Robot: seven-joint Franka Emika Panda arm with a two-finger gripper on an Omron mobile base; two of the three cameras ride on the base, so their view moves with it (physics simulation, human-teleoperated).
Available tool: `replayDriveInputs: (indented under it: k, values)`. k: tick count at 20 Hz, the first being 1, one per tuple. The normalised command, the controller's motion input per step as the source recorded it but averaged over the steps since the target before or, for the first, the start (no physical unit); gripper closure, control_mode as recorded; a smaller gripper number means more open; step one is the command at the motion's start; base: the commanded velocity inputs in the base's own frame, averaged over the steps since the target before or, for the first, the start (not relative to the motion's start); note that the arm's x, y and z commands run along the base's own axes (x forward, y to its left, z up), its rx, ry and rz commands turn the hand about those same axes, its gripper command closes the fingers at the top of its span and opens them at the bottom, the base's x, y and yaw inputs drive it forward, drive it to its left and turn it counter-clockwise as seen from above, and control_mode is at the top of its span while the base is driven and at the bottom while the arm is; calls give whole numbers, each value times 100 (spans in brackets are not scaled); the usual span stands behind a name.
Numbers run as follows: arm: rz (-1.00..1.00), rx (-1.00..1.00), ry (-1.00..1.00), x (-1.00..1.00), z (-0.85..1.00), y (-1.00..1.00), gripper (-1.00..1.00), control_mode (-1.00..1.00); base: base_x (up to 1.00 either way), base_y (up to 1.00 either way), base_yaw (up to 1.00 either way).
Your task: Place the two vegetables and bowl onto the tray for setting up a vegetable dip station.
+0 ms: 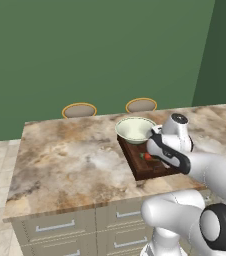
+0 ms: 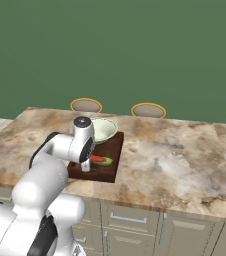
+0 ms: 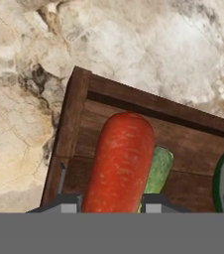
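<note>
The dark brown tray [image 1: 146,172] [image 2: 111,149] [image 3: 73,114] lies on the marble counter in front of the arm. The pale bowl [image 1: 135,129] [image 2: 104,129] sits at the tray's far end. My gripper [image 3: 111,206] [image 2: 86,165] [image 1: 154,156] hangs low over the tray, shut on the orange-red carrot [image 3: 118,163] [image 2: 98,159] [image 1: 147,156], which fills the gap between the fingertips. The green cucumber [image 3: 158,171] [image 2: 107,161] lies on the tray floor just beneath and beside the carrot, partly hidden by it.
The marble counter [image 1: 70,155] [image 2: 180,155] stretches wide to either side of the tray. Two yellow-rimmed stool seats [image 1: 79,110] [image 1: 141,105] stand behind its far edge. Drawers run along the counter's front below.
</note>
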Motion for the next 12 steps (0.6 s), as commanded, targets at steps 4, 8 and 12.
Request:
replayDriveInputs:
  k: [4, 8, 12]
  values:
    - [0, 0, 0, 3, -15, 0, 100, -100, 0, 0, 0]
    - [0, 0, 0, 0, -16, 0, 100, -100, 0, 0, 0]
    - [0, 0, -1, 1, -16, 0, 100, -100, 0, 0, 0]
